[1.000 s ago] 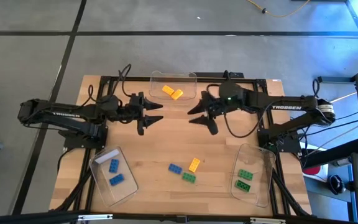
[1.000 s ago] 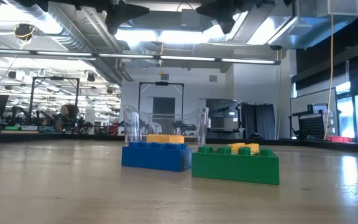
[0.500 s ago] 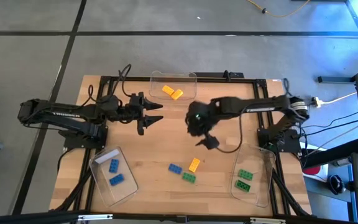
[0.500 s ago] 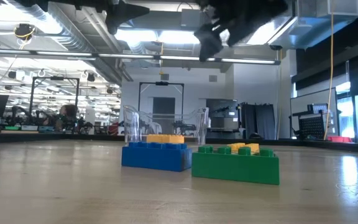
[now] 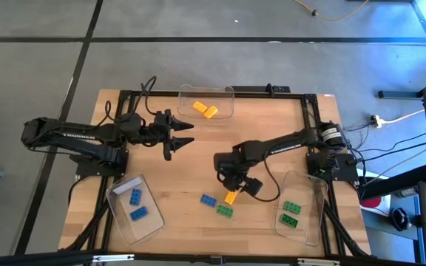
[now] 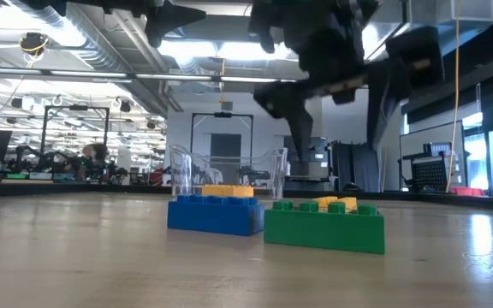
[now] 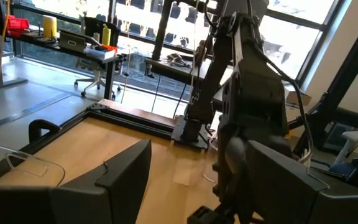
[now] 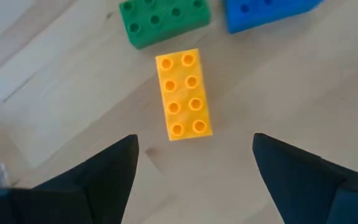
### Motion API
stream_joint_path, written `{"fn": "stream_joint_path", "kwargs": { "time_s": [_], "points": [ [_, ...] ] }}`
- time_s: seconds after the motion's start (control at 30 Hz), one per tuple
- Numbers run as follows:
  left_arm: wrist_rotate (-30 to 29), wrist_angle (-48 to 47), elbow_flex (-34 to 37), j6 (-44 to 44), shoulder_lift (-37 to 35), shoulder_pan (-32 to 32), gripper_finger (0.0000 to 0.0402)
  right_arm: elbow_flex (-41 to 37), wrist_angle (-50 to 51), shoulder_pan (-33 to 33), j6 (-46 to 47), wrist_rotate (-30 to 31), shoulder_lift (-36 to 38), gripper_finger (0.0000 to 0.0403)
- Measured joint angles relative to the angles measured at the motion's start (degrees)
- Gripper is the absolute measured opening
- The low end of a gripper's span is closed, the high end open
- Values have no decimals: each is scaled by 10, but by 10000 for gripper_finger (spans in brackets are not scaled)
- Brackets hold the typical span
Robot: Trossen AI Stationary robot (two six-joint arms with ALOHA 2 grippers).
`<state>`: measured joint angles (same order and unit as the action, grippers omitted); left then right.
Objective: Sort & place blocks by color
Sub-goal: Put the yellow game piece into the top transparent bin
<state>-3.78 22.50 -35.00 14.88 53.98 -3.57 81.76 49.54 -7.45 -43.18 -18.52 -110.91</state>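
Three loose blocks lie flat on the table near its near-centre: a blue one (image 5: 208, 200), a yellow-orange one (image 5: 230, 197) and a green one (image 5: 225, 211). My right gripper (image 5: 232, 182) hangs open above the yellow-orange block (image 8: 183, 94), pointing down, one finger on each side of the block and above it, touching nothing. The green block (image 8: 165, 22) and blue block (image 8: 266, 11) lie just beside it. In the low view the blue block (image 6: 215, 213) and green block (image 6: 323, 225) stand in front, with my right gripper (image 6: 336, 111) over them. My left gripper (image 5: 181, 135) waits open at far left-centre.
Three clear trays sit on the table: one at the far edge (image 5: 224, 92) with two yellow-orange blocks, one near left (image 5: 117, 193) with two blue blocks, one near right (image 5: 313, 193) with two green blocks. Bare wood lies between the trays.
My right gripper has swung from the far centre of the table toward the near edge and down, turning until its fingers point down over the yellow-orange block. It has stayed open. The blocks have not moved.
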Motion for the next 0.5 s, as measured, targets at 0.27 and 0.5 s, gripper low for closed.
{"fn": "stream_joint_path", "kwargs": {
  "time_s": [0.27, 0.5],
  "points": [
    [0, 0, 0, 0, 0, 0, 253, 0, -7, -13, 1, 14, -38, 318],
    [0, 0, 0, 0, 0, 0, 253, -20, -45, -23, 1, 19, -47, 318]
  ]
}}
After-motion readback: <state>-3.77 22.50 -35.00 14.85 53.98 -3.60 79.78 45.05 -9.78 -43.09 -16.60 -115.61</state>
